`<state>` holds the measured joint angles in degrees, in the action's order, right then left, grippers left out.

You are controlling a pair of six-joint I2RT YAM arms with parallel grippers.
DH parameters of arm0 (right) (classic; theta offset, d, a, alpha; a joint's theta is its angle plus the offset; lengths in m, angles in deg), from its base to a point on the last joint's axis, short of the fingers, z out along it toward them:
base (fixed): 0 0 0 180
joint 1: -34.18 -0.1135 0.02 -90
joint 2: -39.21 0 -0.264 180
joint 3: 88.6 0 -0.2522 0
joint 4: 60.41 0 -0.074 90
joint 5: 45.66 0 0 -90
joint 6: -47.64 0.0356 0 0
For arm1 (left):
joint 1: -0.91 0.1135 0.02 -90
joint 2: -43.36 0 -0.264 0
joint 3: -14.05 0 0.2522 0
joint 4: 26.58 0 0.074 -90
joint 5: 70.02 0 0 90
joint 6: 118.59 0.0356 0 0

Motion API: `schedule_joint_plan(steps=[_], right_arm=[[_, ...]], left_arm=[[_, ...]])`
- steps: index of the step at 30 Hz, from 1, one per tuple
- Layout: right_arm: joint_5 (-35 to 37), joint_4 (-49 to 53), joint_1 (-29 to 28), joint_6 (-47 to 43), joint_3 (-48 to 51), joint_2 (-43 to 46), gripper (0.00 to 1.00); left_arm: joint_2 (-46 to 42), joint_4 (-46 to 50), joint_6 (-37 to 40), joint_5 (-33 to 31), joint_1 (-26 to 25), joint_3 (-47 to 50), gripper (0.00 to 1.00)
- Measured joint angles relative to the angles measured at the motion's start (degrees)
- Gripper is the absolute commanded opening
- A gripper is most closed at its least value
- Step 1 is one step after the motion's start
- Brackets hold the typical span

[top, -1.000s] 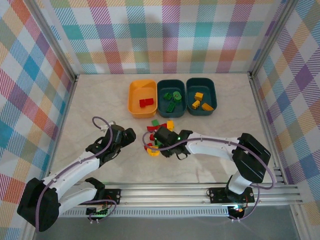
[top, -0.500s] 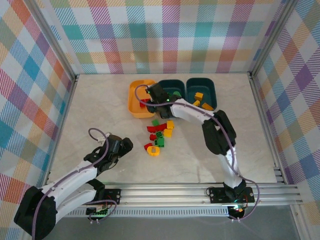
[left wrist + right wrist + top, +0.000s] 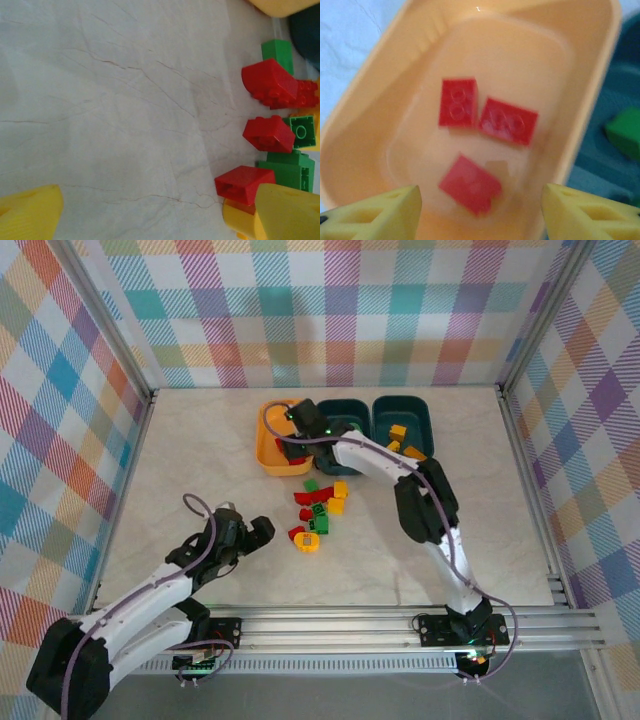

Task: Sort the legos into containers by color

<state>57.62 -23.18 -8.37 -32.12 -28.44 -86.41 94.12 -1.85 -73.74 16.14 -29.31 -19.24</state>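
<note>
For the table [image 3: 200, 460]: pale, marbled, lying under both hands.

For the right arm [image 3: 432, 505]: reaches at full stretch from the base, bends leftward at the elbow, tips the wrist down. Ends in the right gripper [image 3: 480, 192], hanging tilted above a tub floor with yellow fingers [image 3: 375, 212] spread wide, clasping nothing.

For the left arm [image 3: 150, 590]: lies low and folded, points rightward. Ends in the left gripper [image 3: 157, 200], hovering close over bare table, spread wide, holding nothing.

Directly under the right gripper: the yellow-orange tub [image 3: 266, 440], long axis running away from the fingers. Just to that gripper's right: the nearer teal tub [image 3: 600, 170], holding a green brick [image 3: 625, 132]. Beyond it: the farther teal tub [image 3: 427, 422], holding yellow bricks [image 3: 398, 435].

Just ahead of the left gripper's tips: the loose legos [image 3: 320, 512], red, green and yellow, bunched together, with the nearest red brick [image 3: 245, 184] just beside one finger.

Inside the yellow-orange tub:
- a two-stud red brick [image 3: 458, 101], studs up, long axis pointing away from the right gripper
- right beside it, a wider red brick [image 3: 508, 121], studs up, long axis lying across, slightly slanted
- below and between the fingertips, a third red brick [image 3: 470, 184], tilted and blurred
</note>
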Motion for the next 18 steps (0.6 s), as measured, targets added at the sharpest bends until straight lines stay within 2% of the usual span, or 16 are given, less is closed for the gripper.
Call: schedule_joint_plan(steps=[6,10,14,18], right_arm=[[3.45,-5.95,-0.17,2.71,25.27,20.5,0.64],[7.3,-8.61,0.35,4.85,37.88,31.74,0.7],[9.9,-10.69,1.64,6.97,48.92,39.78,0.74],[11.47,-10.99,3.58,8.68,56.87,45.57,0.76]], left_arm=[[11.19,-0.66,3.8,-0.13,-9.35,-9.22,0.88],[18.88,0.15,5.62,-2.21,-17.42,-16.48,0.91],[26.58,4.66,6.25,-6.01,-22.53,-23.63,0.93],[33.94,8.7,6.67,-8.31,-25.57,-28.94,0.91]])
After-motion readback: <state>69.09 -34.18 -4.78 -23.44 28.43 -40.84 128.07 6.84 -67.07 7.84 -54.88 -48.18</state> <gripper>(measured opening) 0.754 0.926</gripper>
